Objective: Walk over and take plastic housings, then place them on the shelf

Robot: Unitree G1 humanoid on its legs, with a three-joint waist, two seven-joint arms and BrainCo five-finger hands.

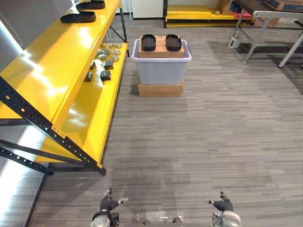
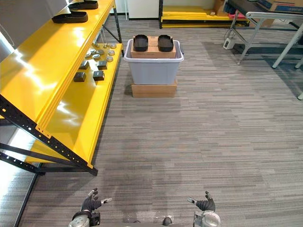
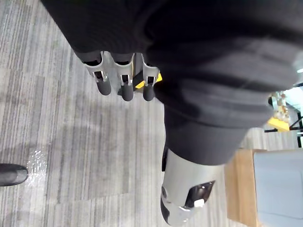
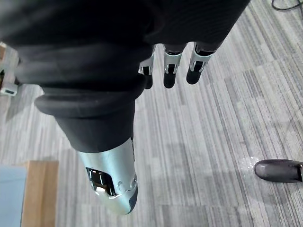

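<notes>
Atop the bin (image 1: 161,70) and on the shelf (image 1: 57,61) lie two housings (image 1: 148,42) (image 1: 173,42) (image 1: 78,17) (image 1: 91,4) each; left hand (image 1: 108,204), right hand (image 1: 223,205) both slack.

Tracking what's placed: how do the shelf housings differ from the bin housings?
The shelf housings rest on the yellow top shelf, one behind the other, lying crosswise to the view; the bin housings sit side by side on a cardboard box in the grey bin, lying lengthwise. All are black.

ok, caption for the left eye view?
Two black plastic housings on a cardboard box in a grey plastic bin, yellow metal shelf alongside; left hand and right hand open, empty.
</notes>
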